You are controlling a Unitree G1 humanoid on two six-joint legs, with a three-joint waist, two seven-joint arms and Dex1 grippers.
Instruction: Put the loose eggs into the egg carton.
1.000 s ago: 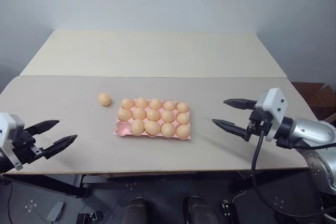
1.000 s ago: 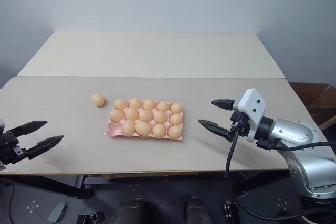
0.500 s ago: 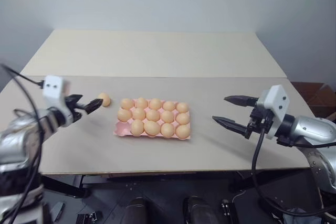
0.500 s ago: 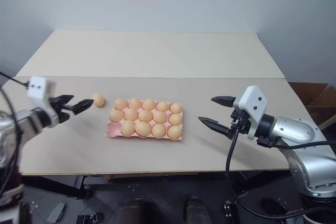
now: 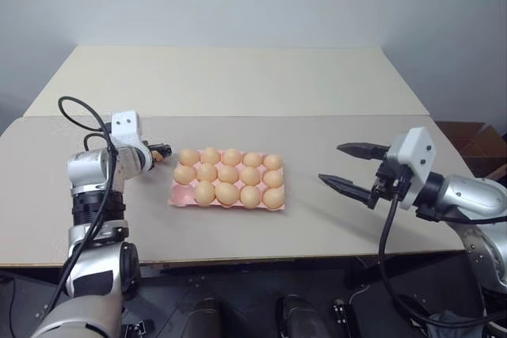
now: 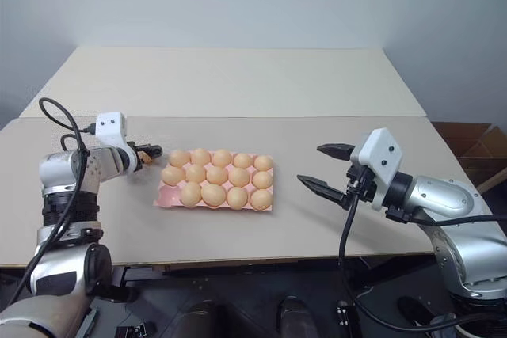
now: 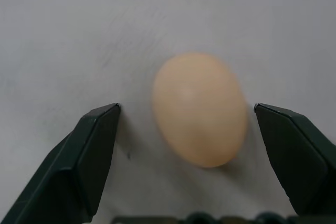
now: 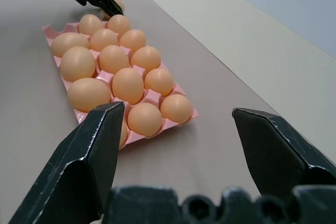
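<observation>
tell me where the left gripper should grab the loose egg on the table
Across the loose egg's narrow middle, one finger on each long side. The left gripper already straddles it, open, coming in from the side away from the egg carton. The smooth, rounded shell would likely slip if pinched near an end.

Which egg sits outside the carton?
The loose egg on the table between the open left gripper fingers; every other egg sits in the pink egg carton.

A: Where's the egg carton (image 5: 226, 185)?
B: Mid worktop (image 5: 238, 85), front half. One near-left cup empty, the rest hold eggs.
A: Loose egg (image 7: 200, 108)?
B: On the worktop just left of the carton's far-left corner, between the left end effector (image 5: 162, 151) fingers.
A: Right end effector (image 5: 344, 167)?
B: Right of the carton, well apart.
</observation>
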